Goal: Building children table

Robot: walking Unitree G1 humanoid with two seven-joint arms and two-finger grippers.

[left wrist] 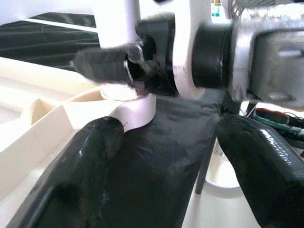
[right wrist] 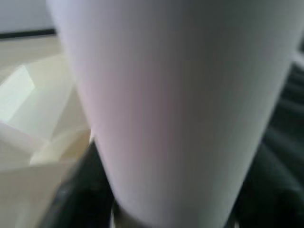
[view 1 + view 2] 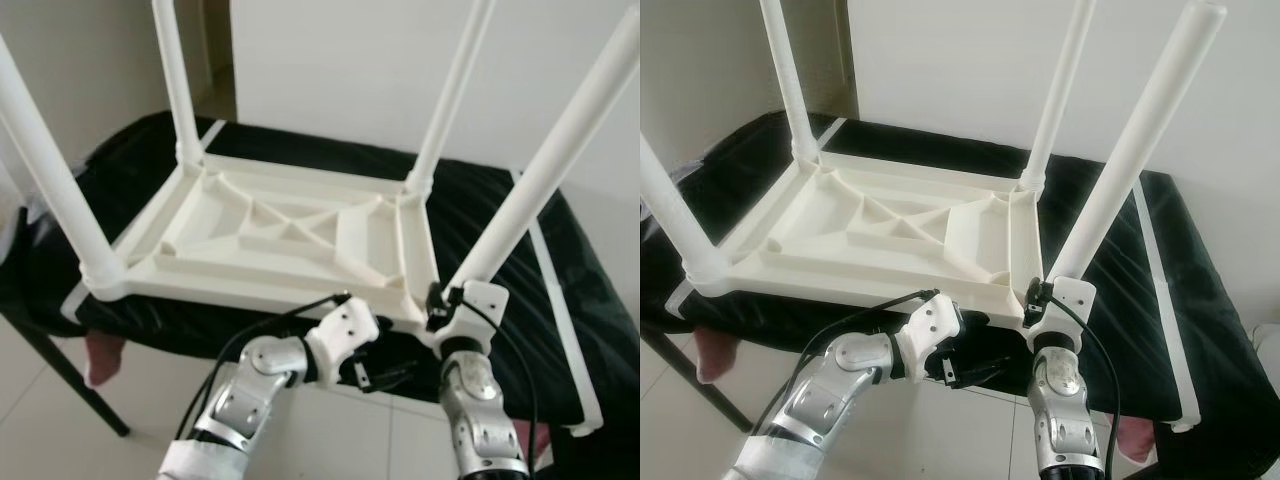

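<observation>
**Black-covered surface bearing an upturned table**

A low surface under a black cover (image 3: pixel 500 215), edged with white strips, stands on a pale tiled floor (image 3: pixel 60 430). The white children's table (image 3: pixel 290 235) lies on it upside down, legs up, reaching away beyond the jaws at its near corner.

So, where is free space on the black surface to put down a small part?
Free black surface lies to the robot's right of the upturned white table, and a strip behind it, toward the wall. The near right corner is crowded: the right gripper is around the base of the near right leg, with the left gripper just below the table's edge.
</observation>
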